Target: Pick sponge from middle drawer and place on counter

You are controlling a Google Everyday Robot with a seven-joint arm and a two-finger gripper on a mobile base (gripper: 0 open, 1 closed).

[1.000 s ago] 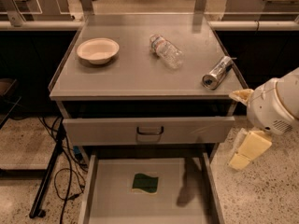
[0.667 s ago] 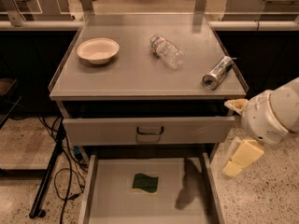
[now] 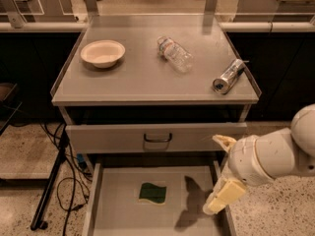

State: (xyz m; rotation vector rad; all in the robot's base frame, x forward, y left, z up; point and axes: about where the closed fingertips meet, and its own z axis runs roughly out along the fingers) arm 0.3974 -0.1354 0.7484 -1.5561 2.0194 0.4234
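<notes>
The sponge (image 3: 152, 192), dark green face up with a pale yellow edge, lies flat near the middle of the open middle drawer (image 3: 118, 211), a shallow grey tray at the bottom of the view. My gripper (image 3: 212, 174) hangs over the drawer's right side wall, to the right of the sponge and apart from it. Its two pale yellow fingers (image 3: 225, 195) are spread wide, with nothing between them. It casts a shadow on the drawer floor. The counter (image 3: 142, 80) is the grey cabinet top above.
On the counter stand a white bowl (image 3: 102, 53) at the left, a clear plastic bottle (image 3: 174, 54) lying in the middle and a metal can (image 3: 229, 76) lying near the right rim. A shut drawer front with a loop handle (image 3: 157, 137) overhangs the open drawer. Cables lie on the floor at left.
My gripper and arm have moved left and down, from beside the cabinet's right edge to over the open drawer's right wall. The sponge has not moved.
</notes>
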